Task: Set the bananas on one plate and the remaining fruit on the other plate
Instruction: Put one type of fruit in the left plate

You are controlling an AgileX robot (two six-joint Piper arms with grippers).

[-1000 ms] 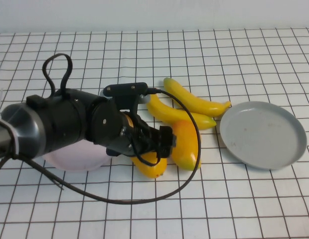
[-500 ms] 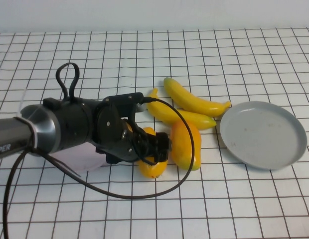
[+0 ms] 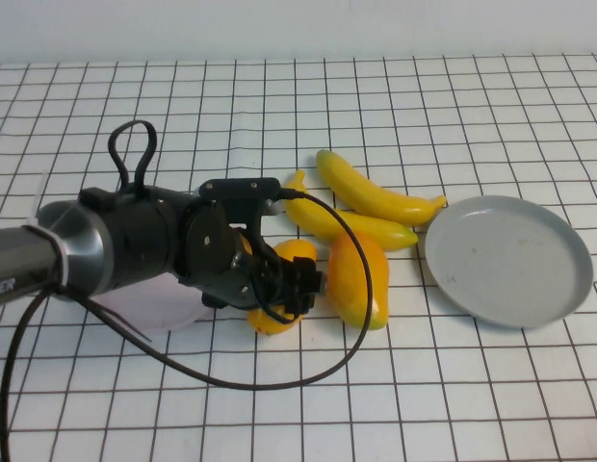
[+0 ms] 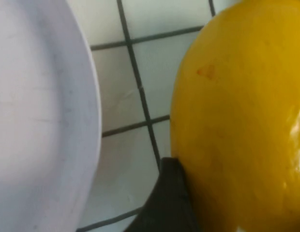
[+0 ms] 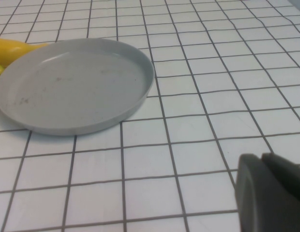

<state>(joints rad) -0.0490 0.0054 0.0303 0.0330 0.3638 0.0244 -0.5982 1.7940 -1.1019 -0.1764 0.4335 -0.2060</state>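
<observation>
My left gripper (image 3: 293,285) is shut on one orange-yellow mango-like fruit (image 3: 275,306), next to the pale pink plate (image 3: 149,313), which my arm mostly hides. In the left wrist view the fruit (image 4: 242,121) fills the space beside one dark finger (image 4: 167,203), with the pink plate's rim (image 4: 94,121) close by. The second mango-like fruit (image 3: 358,279) lies on the table. Two bananas (image 3: 376,197) (image 3: 349,224) lie side by side behind it. The grey plate (image 3: 507,260) (image 5: 72,87) is empty. My right gripper (image 5: 260,162) is shut and empty, low over the table near the grey plate.
The table is a white cloth with a black grid. My left arm's black cable (image 3: 361,318) loops over the table in front of the fruit. A banana tip (image 5: 14,48) shows beside the grey plate.
My left gripper has come down and closed on the mango-like fruit.
</observation>
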